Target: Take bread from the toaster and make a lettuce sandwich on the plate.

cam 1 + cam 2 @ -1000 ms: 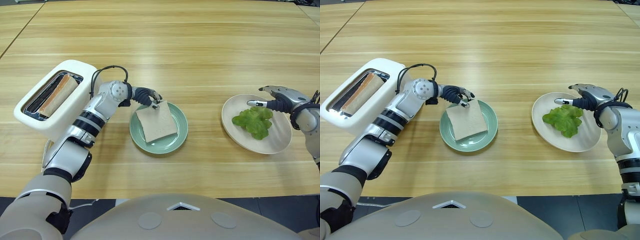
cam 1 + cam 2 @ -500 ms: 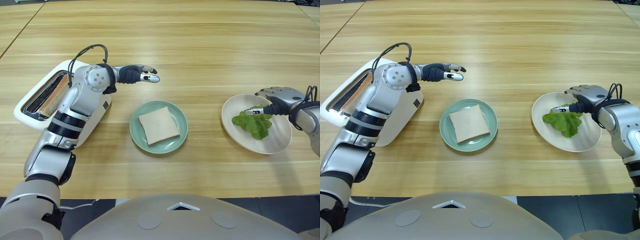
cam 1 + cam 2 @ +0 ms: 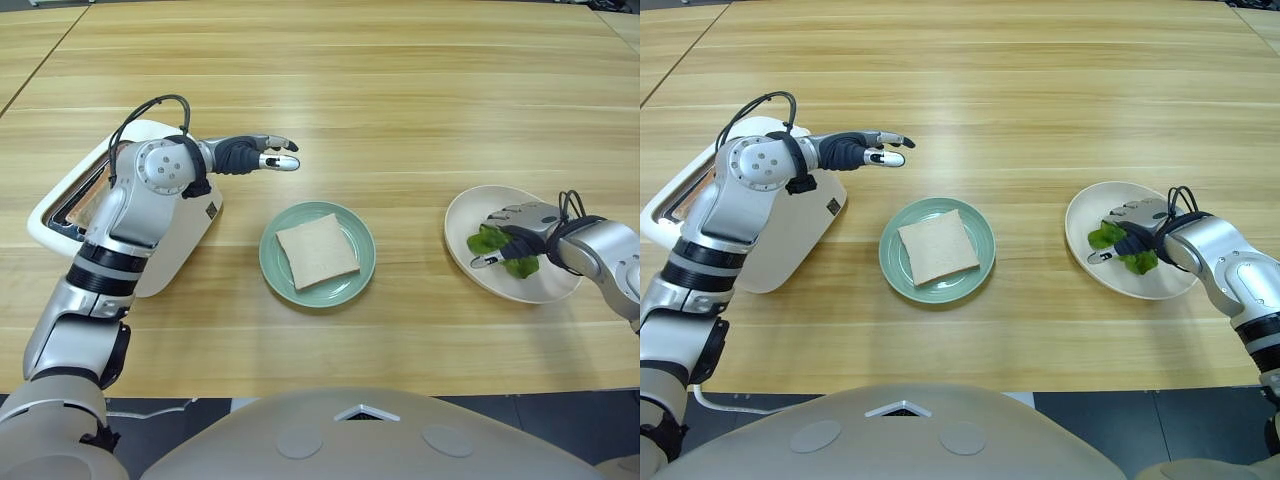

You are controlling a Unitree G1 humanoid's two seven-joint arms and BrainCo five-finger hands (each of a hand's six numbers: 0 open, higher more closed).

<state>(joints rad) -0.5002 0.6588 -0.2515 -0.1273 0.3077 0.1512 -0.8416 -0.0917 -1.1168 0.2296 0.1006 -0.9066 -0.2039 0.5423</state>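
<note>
Left hand (image 3: pixel 258 155) had let go of the bread (image 3: pixel 317 250) and drawn back from the green plate (image 3: pixel 274 268). It hung empty above the table (image 3: pixel 400 110), fingers stretched out flat, just right of the toaster (image 3: pixel 175 235) and up-left of the plate. The slice lay flat in the middle of that plate, well apart from the hand. First layer judged done. At the right, the right hand (image 3: pixel 515 220) had come down from the far rim of the beige plate (image 3: pixel 540 288) onto the lettuce (image 3: pixel 486 242). Its fingers were spread over the leaf, which was not gripped yet. The lettuce was not yet lifted; it sat under the palm, green showing at the hand's left and near edges. Next step, by my reckoning: grip the leaf and carry it left to the bread. A brown edge showed in the toaster slot, mostly behind the left arm.
</note>
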